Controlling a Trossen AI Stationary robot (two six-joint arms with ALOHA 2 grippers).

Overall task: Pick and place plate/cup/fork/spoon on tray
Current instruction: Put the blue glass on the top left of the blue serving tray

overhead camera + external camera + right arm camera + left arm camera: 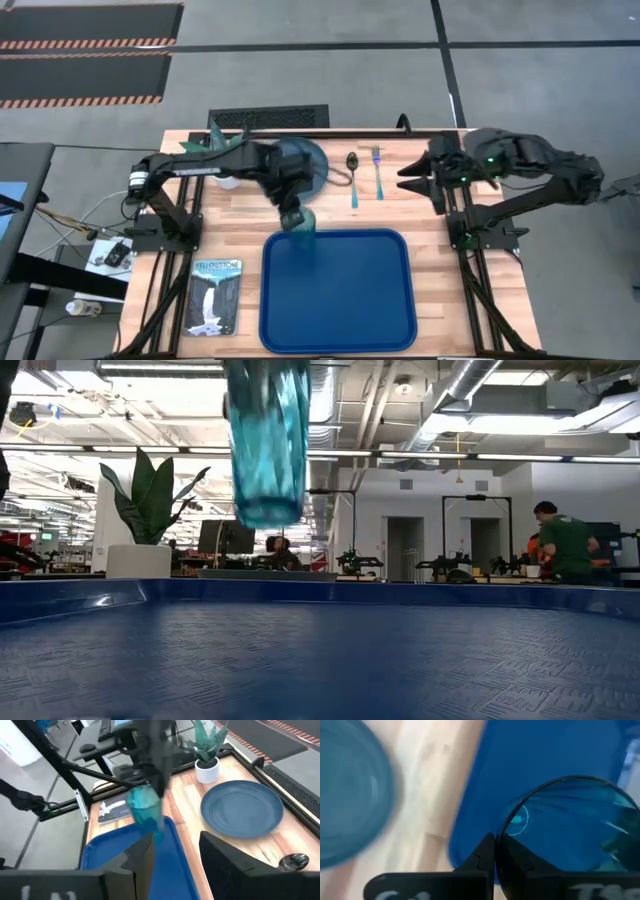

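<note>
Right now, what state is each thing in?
cup: held in the air by the left claw, over the tray's far edge
tray: nothing resting on it
plate: on the table
fork, spoon: on the table, side by side
right claw: open, holding nothing

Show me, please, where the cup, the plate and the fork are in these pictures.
cup (266, 445): low view, middle of its translucent wall.
plate (242, 809): right wrist view, centre of its flat face.
fork (378, 172): high view, on its blue handle.

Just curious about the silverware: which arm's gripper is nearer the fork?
Right. The right gripper waits just beside the fork; the left gripper is farther off, holding the cup over the tray.
</note>
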